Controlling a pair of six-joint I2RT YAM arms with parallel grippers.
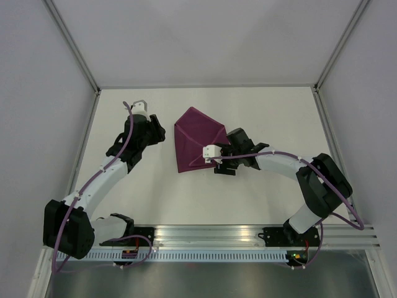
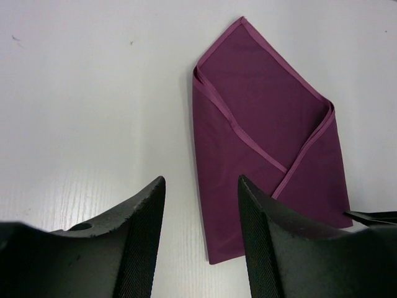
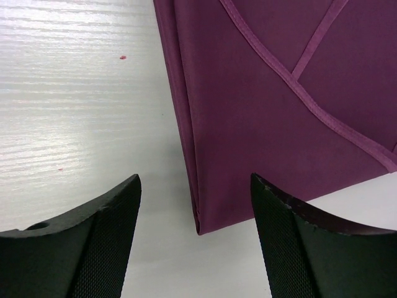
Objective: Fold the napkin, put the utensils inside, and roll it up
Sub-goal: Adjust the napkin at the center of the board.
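A: Two grippers, so which one sits closer to the napkin?

B: The right gripper, plainly. Its fingers stand apart and empty, and the cloth's near right corner lies just ahead of the gap between them.

A: And the left gripper?

B: Also spread and empty, off to the cloth's left, beside its long straight edge.

A: How does the napkin lie?

B: Folded into a pocket around the middle of the table, its long axis running near to far, its point facing away. I judge any pinch falls to the right gripper. The utensils are nowhere in view.
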